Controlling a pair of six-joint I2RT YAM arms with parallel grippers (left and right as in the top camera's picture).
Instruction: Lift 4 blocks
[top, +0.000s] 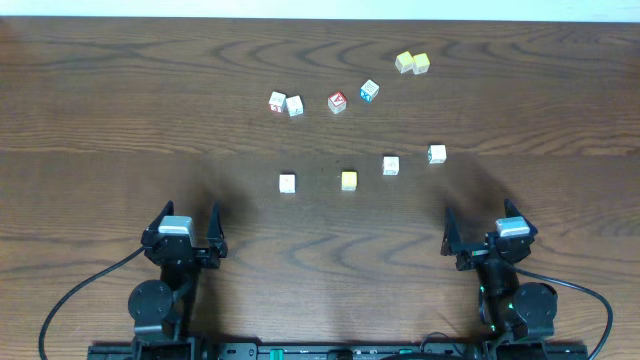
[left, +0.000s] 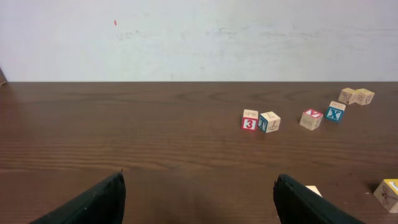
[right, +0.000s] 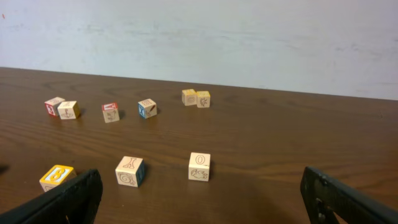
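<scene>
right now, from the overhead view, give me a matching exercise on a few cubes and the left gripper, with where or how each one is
Things:
1. yellow-topped block
2. red-topped cube
3. touching pair of cubes
4. left gripper

Places or states:
A. open, holding nothing
B. farthest back on the table, right of centre
C. near row of four, second from the left
D. farther back, almost straight beyond the yellow-topped block

Pairs: 1-C, 2-D, 3-B, 4-A
</scene>
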